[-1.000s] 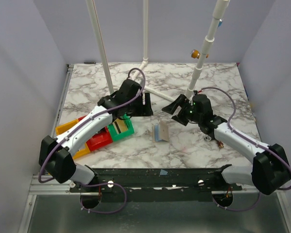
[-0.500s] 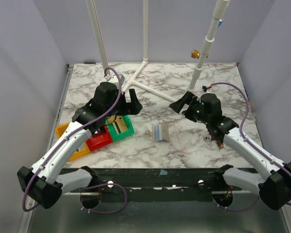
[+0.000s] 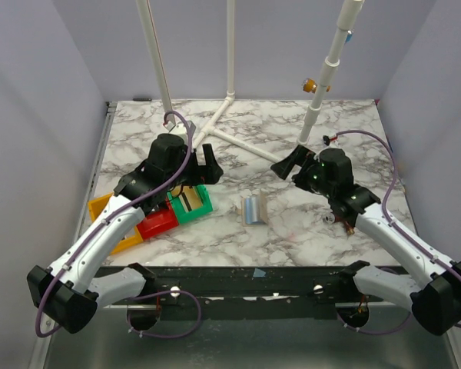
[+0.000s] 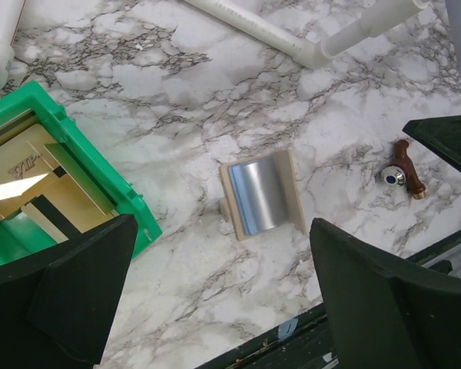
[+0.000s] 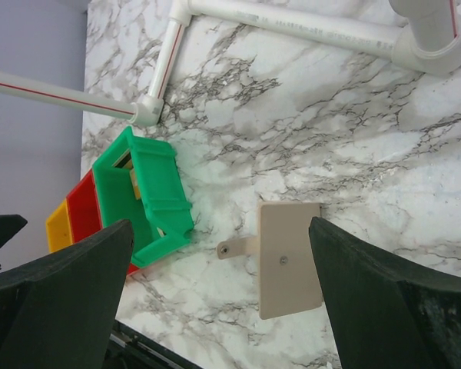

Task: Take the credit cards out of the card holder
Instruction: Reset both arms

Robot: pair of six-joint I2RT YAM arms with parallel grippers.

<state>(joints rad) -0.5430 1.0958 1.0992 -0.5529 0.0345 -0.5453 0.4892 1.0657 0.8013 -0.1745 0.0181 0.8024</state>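
The card holder [image 3: 253,209] is standing upright on the marble table [image 3: 307,123], in the open stretch between the two arms and nearer the front edge than either gripper. Its long axis is running roughly from the near edge toward the far edge, leaning only slightly off that line in the top view. A small tab is sticking out from its left long side, pointing toward the green bin [image 3: 202,206], which is sitting well apart from it. In the left wrist view the card holder [image 4: 261,196] is showing a shiny blue-grey face inside a beige frame. In the right wrist view the same card holder [image 5: 290,257] is reading as plain beige with a small dot near the middle.

The left gripper [image 3: 209,164] is hanging above the far end of the green bin with its fingers [image 4: 69,292] spread wide and nothing between them. The right gripper [image 3: 288,161] is hovering over the table to the far right of the holder, its fingers [image 5: 384,307] also wide apart and gripping nothing. Neither gripper is touching the holder.

Inside the green bin a pale card [image 4: 31,173] with dark marks is lying flat; it looks like one of the credit cards, though the bin wall and a finger are covering part of it. The red bin [image 3: 157,223] and yellow bin [image 3: 107,204] are sitting side by side to the left of the green one. White pipes [image 3: 238,142] are crossing the far half of the table
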